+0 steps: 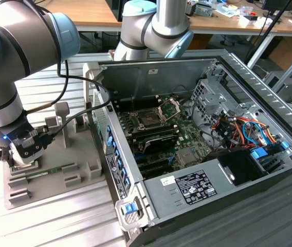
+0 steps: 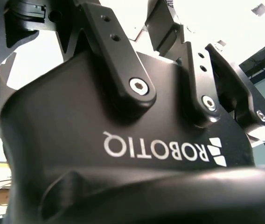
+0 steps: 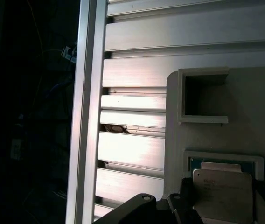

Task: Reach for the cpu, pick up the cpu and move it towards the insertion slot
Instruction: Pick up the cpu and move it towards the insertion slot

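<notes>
Hand low over cpu in square recess of grey tray

the silvery square cpu lies flat in a grey holder, while the dark-centred insertion slot stands open.

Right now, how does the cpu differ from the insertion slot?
The cpu has a pale silvery top; the insertion slot has a dark centre within a metal frame. The cpu is at a pale grey holder on the slatted table, while the insertion slot sits on the motherboard inside the open computer case. Both are square.
</notes>
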